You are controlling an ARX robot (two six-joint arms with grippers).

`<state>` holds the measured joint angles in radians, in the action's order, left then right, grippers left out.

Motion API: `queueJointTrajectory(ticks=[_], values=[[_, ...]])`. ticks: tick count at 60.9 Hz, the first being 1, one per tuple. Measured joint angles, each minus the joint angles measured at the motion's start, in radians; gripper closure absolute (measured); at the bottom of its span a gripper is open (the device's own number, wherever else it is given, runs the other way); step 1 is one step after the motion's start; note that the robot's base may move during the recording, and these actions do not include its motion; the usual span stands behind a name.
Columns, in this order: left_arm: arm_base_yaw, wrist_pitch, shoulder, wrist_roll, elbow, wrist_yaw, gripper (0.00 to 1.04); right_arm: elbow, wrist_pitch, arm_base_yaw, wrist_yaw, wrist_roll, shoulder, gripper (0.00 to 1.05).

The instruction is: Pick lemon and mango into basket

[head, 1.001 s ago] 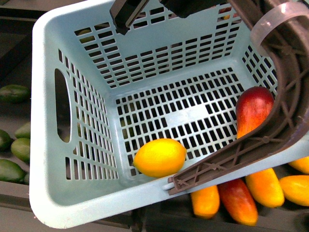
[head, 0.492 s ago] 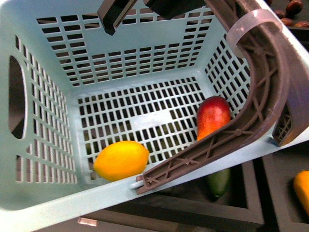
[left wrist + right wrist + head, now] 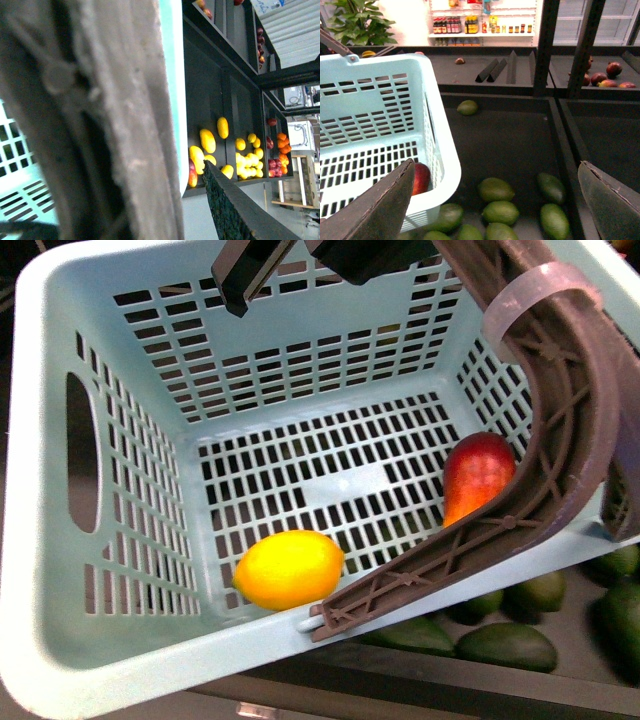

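**Lemon and mango both in the basket**

Front view: the basket (image 3: 60,570) fills the shot, lemon (image 3: 288,569) at its near wall, mango (image 3: 477,476) to the right against the brown handle (image 3: 560,440). Green fruit (image 3: 505,645) lies below.

Left wrist view: the handle (image 3: 100,125) is pressed right up to the lens; left gripper grip — can't tell.

Right wrist view: right gripper (image 3: 495,200) spread wide, empty, over green fruit (image 3: 496,189); the mango (image 3: 421,177) peeks inside the basket (image 3: 440,150).

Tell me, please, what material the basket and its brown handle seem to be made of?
The basket looks like moulded plastic, light turquoise with a smooth, slightly glossy finish; the even slotted walls and rounded rim suggest this. The brown handle also seems plastic, matte and ribbed with a lattice pattern. A translucent whitish band, probably plastic, wraps it.
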<state>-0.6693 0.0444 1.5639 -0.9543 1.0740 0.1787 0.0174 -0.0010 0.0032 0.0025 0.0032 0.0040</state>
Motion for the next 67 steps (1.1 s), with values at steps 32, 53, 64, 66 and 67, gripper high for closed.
queueJointTrajectory(ticks=[32, 53, 64, 66, 67], values=[[0.002, 0.000, 0.000, 0.001, 0.000, 0.005, 0.77, 0.000, 0.000, 0.000, -0.003, 0.000, 0.000, 0.09], [0.013, 0.000, 0.000, 0.012, 0.000, -0.016, 0.77, -0.001, 0.000, -0.003, -0.006, 0.000, 0.000, 0.09], [-0.015, 0.384, 0.085, -0.092, -0.047, -0.352, 0.77, -0.001, 0.000, -0.003, -0.002, 0.000, 0.001, 0.09], [-0.011, 0.492, 0.133, -0.114, -0.034, -0.486, 0.77, -0.001, 0.000, -0.003, -0.003, 0.000, -0.002, 0.09], [-0.007, 0.543, 0.163, -0.122, -0.019, -0.547, 0.77, -0.001, 0.000, -0.003, -0.002, 0.000, -0.002, 0.09]])
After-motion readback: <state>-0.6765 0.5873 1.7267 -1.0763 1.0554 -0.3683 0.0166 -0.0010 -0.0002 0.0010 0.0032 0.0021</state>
